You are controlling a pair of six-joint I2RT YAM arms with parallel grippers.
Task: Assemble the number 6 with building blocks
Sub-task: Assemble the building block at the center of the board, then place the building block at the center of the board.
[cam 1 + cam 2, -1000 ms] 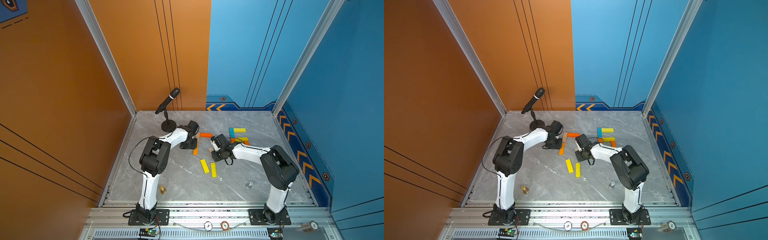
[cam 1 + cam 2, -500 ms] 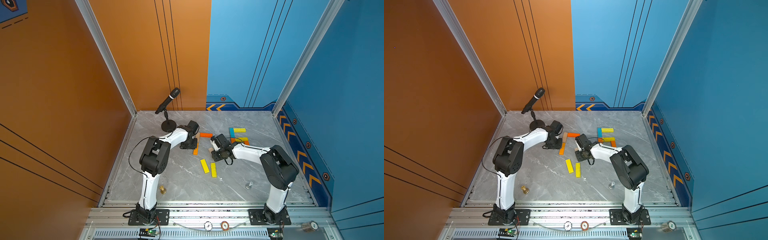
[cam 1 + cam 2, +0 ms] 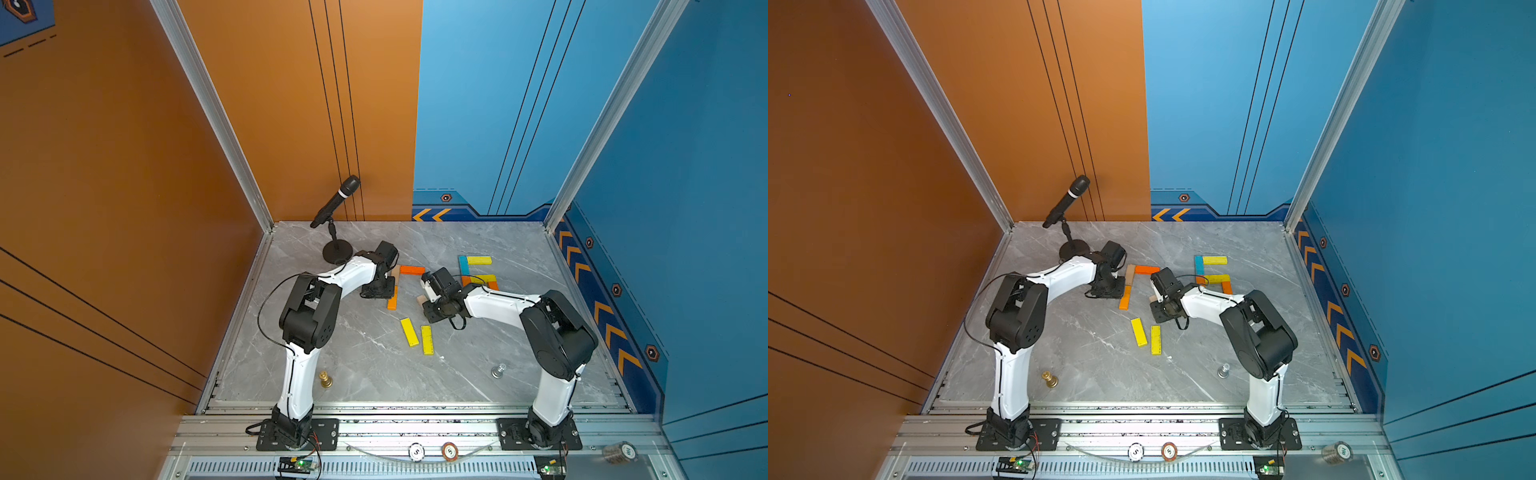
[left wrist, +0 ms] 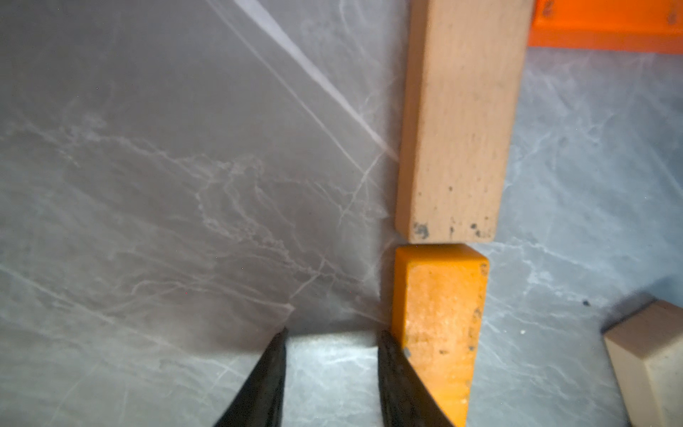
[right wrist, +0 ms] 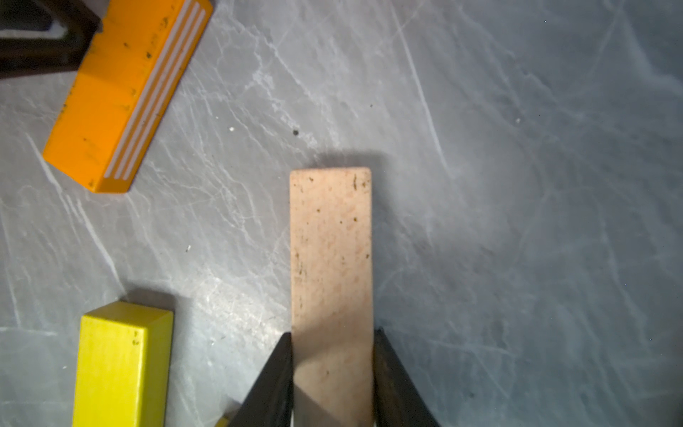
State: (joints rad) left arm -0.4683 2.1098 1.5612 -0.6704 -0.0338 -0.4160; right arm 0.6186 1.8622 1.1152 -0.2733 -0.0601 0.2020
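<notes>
Left tool point(image 4: 332, 369) is loose: jaws apart, only bare tabletop point(image 4: 148, 185) between them. It's parked just beside the orange block point(image 4: 439, 314), on its 9 o'clock side. A wood block point(image 4: 458, 122) lies at that block's 12 o'clock end, ends almost touching. A darker orange block point(image 4: 606, 26) heads off toward 3 o'clock from the far end. Right tool point(image 5: 332, 332) is clamped on a pale block point(image 5: 330, 240), over at 3 o'clock. Two yellow blocks point(image 3: 409, 331) lie around 6 o'clock from it.
</notes>
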